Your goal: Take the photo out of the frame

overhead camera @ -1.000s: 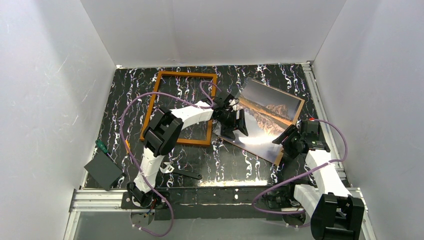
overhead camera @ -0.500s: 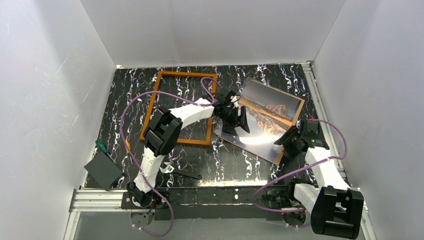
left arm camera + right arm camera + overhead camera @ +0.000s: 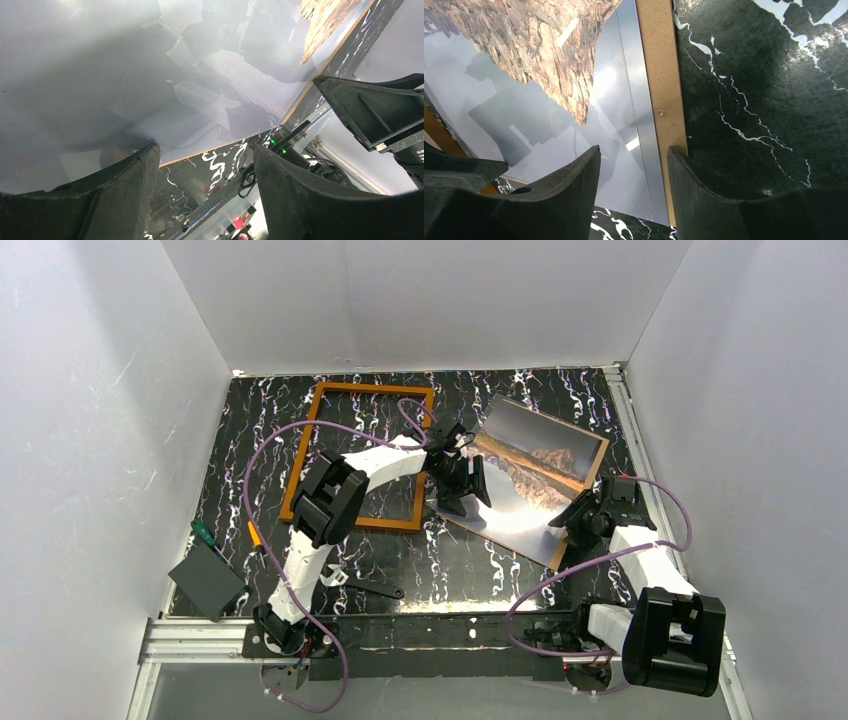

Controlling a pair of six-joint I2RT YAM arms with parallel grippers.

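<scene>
- Photo (image 3: 535, 475) lies flat on the table (image 3: 250, 440), print side up and wholly outside the frame (image 3: 375, 388). I judge the removal itself done, so the step in hand is letting go and backing off.
- The left gripper (image 3: 462, 480) hangs over the photo's left edge. Its fingers (image 3: 120, 190) are spread with nothing between them, and the print's edge runs just beyond the tips.
- The right gripper (image 3: 585, 515) sits at the photo's near right corner. Its fingers (image 3: 559, 200) are apart and empty, and the tan board strip passes below the gap between them.
- The frame lies empty behind the left fingers, on the wrist side. It is just beside the photo; whether the two touch I cannot tell.
- The next move calls for both arms to rise straight up. No fingertip should catch the photo's edge and drag it.
</scene>
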